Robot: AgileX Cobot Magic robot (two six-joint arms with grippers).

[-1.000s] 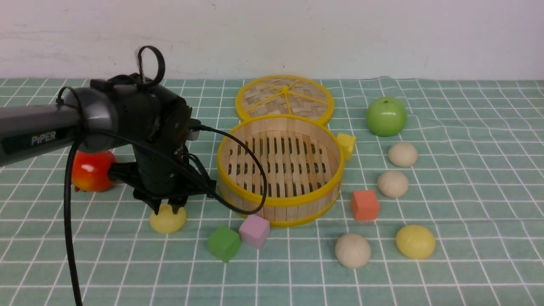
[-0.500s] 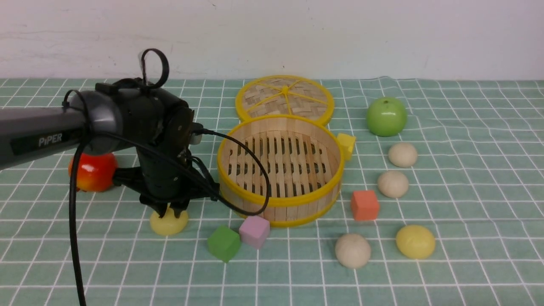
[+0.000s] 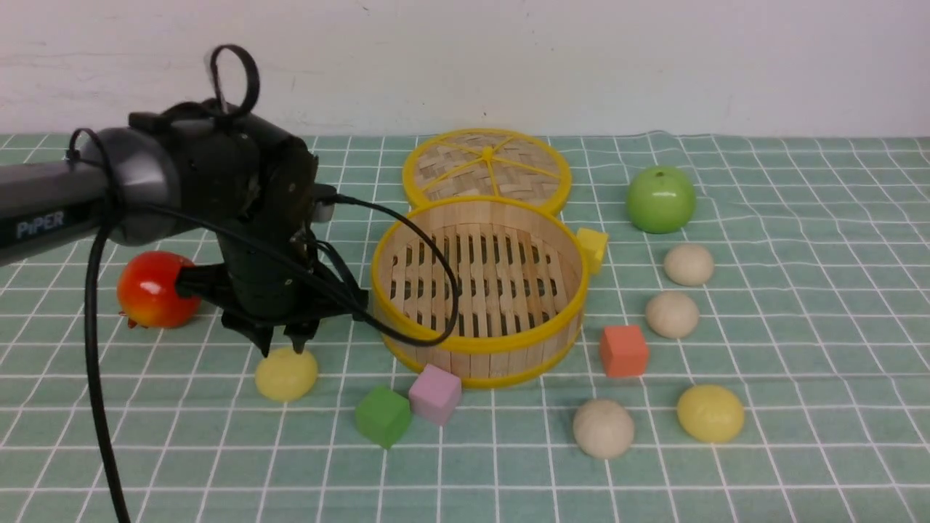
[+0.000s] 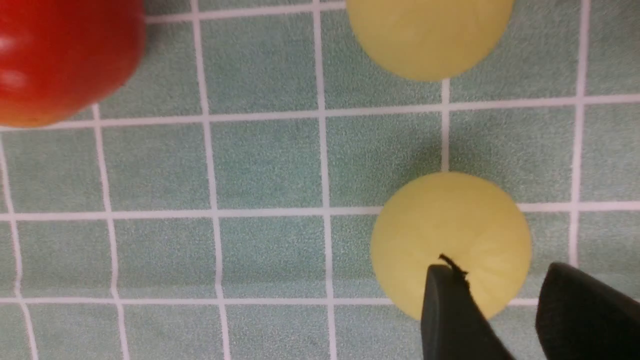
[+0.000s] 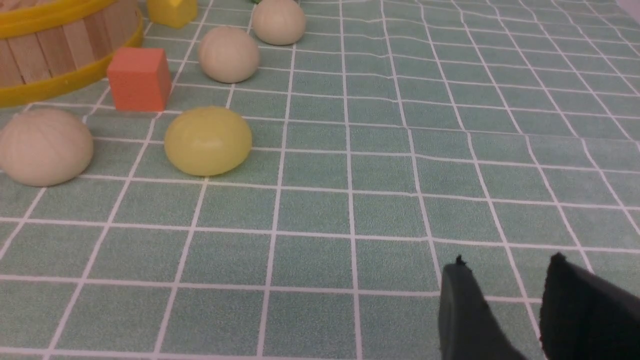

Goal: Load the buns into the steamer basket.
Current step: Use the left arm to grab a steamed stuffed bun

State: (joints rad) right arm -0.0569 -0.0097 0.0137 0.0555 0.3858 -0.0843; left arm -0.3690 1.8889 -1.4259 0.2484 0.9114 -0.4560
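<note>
The steamer basket (image 3: 476, 347) stands empty in the middle of the cloth. My left gripper (image 3: 282, 349) hangs just above a pale yellow bun (image 3: 286, 375) left of the basket, jaws a little apart and empty. The left wrist view shows this bun (image 4: 450, 235) under the gripper (image 4: 500, 280) and a second yellow bun (image 4: 430, 35) beyond it, hidden by the arm in the front view. A third yellow bun (image 3: 710, 412) and three beige buns (image 3: 603, 427) (image 3: 672, 314) (image 3: 689, 263) lie right of the basket. My right gripper (image 5: 505, 280) is slightly open and empty over bare cloth.
The woven lid (image 3: 487, 163) lies behind the basket. A green apple (image 3: 660, 198) sits at the back right, a red apple (image 3: 156, 289) behind my left arm. Foam cubes lie around the basket: yellow (image 3: 592, 247), orange (image 3: 623, 350), pink (image 3: 434, 394), green (image 3: 383, 415).
My left gripper rose a little over the yellow bun. The bun stays on the cloth. Nothing else moved.
</note>
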